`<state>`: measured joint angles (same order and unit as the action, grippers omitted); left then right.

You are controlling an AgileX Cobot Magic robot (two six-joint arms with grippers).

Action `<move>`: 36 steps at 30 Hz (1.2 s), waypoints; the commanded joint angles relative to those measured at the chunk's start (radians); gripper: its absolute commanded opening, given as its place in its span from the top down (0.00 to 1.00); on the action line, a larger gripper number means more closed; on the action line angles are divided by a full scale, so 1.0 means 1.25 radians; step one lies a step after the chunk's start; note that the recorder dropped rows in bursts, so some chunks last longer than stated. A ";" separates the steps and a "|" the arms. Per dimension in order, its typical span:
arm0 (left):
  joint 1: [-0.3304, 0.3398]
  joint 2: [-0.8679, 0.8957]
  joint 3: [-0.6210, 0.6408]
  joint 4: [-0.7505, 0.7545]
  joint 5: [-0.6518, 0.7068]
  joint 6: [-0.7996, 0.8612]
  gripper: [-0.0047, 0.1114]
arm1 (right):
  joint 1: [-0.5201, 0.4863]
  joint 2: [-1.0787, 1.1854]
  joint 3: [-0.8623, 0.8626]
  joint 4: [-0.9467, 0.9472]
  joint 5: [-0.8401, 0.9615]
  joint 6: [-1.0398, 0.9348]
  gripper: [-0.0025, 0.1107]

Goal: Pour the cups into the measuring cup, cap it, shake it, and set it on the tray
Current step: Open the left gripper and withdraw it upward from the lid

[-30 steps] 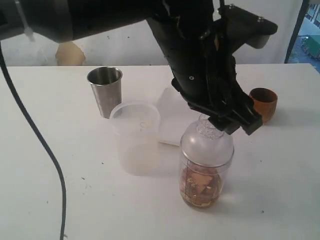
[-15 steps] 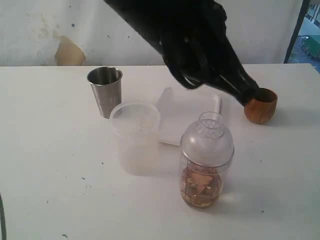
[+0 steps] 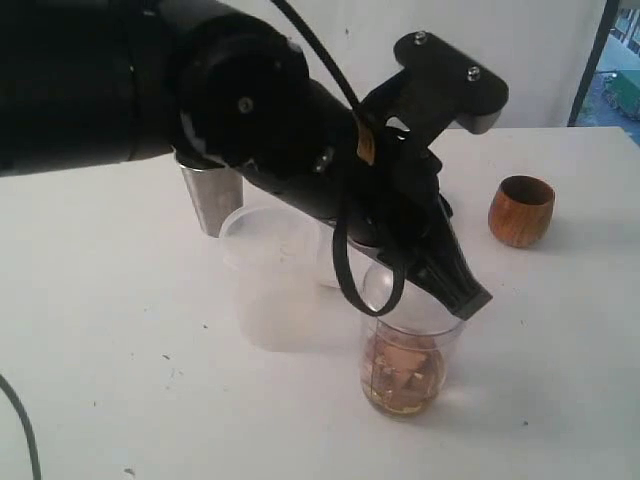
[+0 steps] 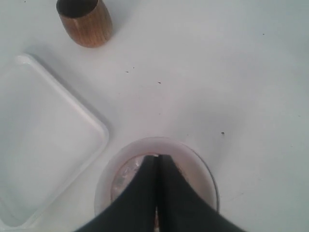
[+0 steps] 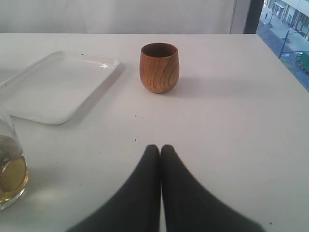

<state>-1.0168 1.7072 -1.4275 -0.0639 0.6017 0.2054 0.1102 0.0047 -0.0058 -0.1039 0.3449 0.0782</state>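
Note:
The measuring cup (image 3: pixel 403 372) stands at the front of the table with brownish contents and liquid in its bottom. A clear domed lid (image 4: pixel 193 162) sits on it. My left gripper (image 3: pixel 472 303) (image 4: pixel 157 156) is shut with nothing between its fingers, its tips over the top of the lid; I cannot tell whether they touch. The wooden cup (image 3: pixel 521 210) (image 5: pixel 159 67) stands upright to the right. The frosted cup (image 3: pixel 270 285) stands left of the measuring cup. The steel tumbler (image 3: pixel 210 200) is half hidden behind the arm. My right gripper (image 5: pixel 161 147) is shut over bare table.
The white tray (image 4: pixel 43 145) (image 5: pixel 58 84) lies behind the measuring cup, between the frosted cup and the wooden cup. The left arm hides most of it in the exterior view. The measuring cup (image 5: pixel 8 176) shows at the edge of the right wrist view.
A second ago the left gripper was open around the lid's neck. It then lifted away towards the wooden cup and shut. Now it is back down over the lid, shut.

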 commanded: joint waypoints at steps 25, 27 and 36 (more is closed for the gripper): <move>-0.001 -0.109 0.005 0.162 -0.039 -0.064 0.75 | -0.002 -0.004 0.005 0.001 -0.004 0.004 0.98; -0.001 -0.146 0.005 0.190 -0.008 -0.092 0.73 | -0.002 -0.004 0.005 0.001 -0.004 0.004 0.98; -0.001 -0.365 0.173 0.300 -0.013 -0.244 0.78 | -0.002 -0.004 0.005 0.001 -0.004 0.004 0.98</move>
<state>-1.0168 1.3423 -1.3027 0.2902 0.6417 -0.0499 0.1102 0.0047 -0.0058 -0.1039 0.3449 0.0782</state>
